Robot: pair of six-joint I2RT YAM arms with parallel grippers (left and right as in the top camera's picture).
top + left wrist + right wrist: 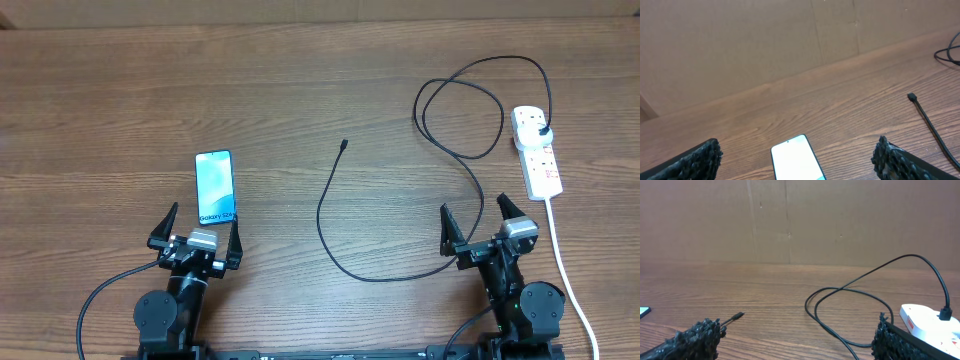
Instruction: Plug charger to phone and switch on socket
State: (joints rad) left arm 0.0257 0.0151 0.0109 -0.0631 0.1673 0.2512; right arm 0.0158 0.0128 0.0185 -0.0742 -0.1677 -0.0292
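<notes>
The phone (215, 187) lies flat on the wooden table at the left, screen up, light blue with "Galaxy" text at its near edge; it also shows in the left wrist view (796, 160). My left gripper (197, 222) is open and empty, just in front of the phone. The charger cable (330, 215) curves across the table's middle, its connector tip (344, 144) lying free and its plug (542, 133) in the socket (537, 151) at the right. The tip shows in the right wrist view (737, 315). My right gripper (478, 216) is open and empty, near the cable's curve.
The socket's white cord (562, 265) runs down the right side past my right arm. A cardboard wall (790, 220) stands along the table's far edge. The cable forms loops (460, 115) left of the socket.
</notes>
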